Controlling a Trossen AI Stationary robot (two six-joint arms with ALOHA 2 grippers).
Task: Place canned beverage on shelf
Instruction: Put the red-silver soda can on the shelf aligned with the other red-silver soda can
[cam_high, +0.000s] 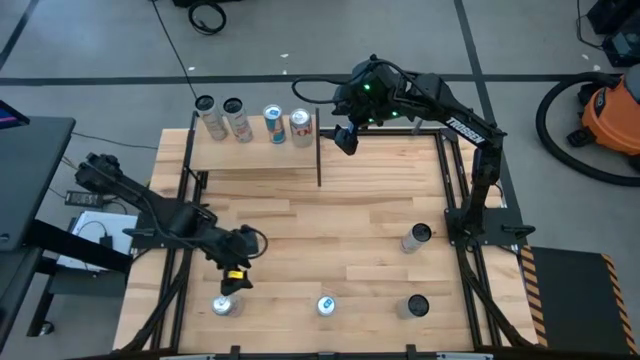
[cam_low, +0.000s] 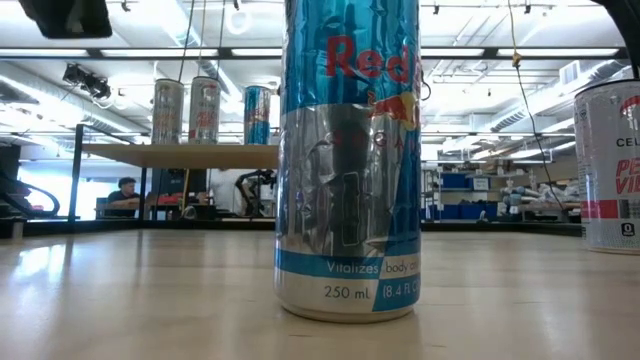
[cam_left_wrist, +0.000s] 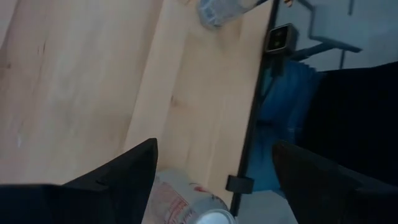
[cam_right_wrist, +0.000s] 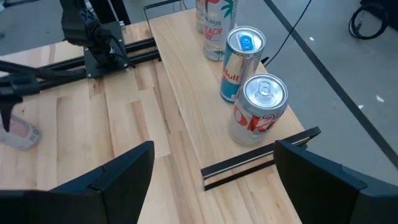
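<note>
Cans on the shelf (cam_high: 255, 152): four in a row along its back edge, upright, the red-and-silver can (cam_high: 300, 127) at the row's right end. Right gripper (cam_high: 345, 139) hangs just past that can, fingers spread, holding nothing. Left gripper (cam_high: 233, 281) hovers over a pale can (cam_high: 223, 305) at the table's front-left edge, fingers spread either side, seemingly not touching. Three more cans stand loose on the tabletop (cam_high: 360, 230).

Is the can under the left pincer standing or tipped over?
Standing: the can shows its round top from above, below the open left pincer.
</note>
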